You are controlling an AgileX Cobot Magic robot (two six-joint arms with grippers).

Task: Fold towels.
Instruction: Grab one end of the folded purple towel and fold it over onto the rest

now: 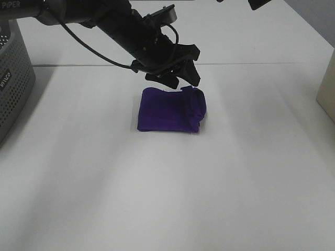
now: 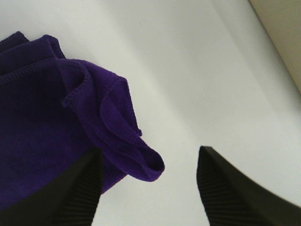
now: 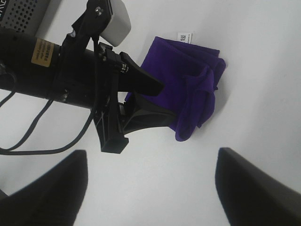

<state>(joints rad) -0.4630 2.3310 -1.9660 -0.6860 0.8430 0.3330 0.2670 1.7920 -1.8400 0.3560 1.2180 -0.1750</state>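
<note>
Purple towel [image 1: 170, 110], folded, edge bunched. I hover left gripper [image 1: 183, 81], jaws spread, to tidy it; right gripper [image 3: 150, 160] spread, clear.

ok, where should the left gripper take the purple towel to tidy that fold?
Take the bunched flap on the purple towel's right edge in the high view. It curls up off the table as a raised lip, while the rest lies flat. Come from above; the open left gripper hangs over that side, straddling the flap.
</note>
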